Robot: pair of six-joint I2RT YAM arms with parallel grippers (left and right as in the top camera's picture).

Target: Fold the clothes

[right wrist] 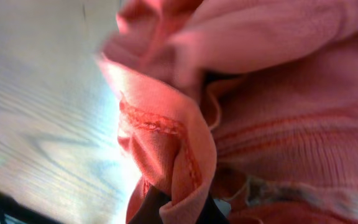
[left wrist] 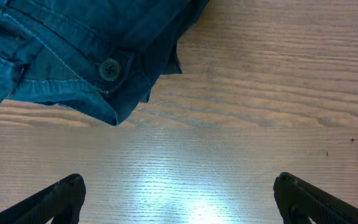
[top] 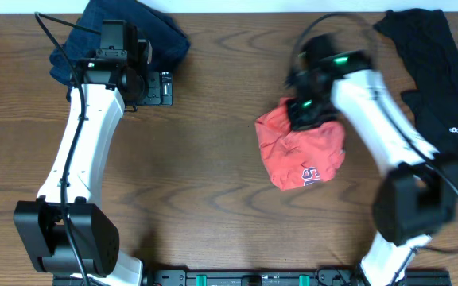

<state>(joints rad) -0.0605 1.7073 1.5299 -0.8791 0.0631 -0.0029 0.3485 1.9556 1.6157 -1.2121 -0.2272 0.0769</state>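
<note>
Crumpled coral T-shirt (top: 293,147) pinched by right hand (top: 307,111).

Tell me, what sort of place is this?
Probably a robotics lab bench: a white left arm and right arm mounted at a wood-grain table, with a crumpled coral-red T-shirt, a navy denim garment and a black shirt.

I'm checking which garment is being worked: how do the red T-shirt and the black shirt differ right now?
The red T-shirt is bunched in a heap right of centre; the black shirt lies spread at the right edge. The right gripper is shut on the red T-shirt; the black shirt is untouched. Neither is folded.
</note>
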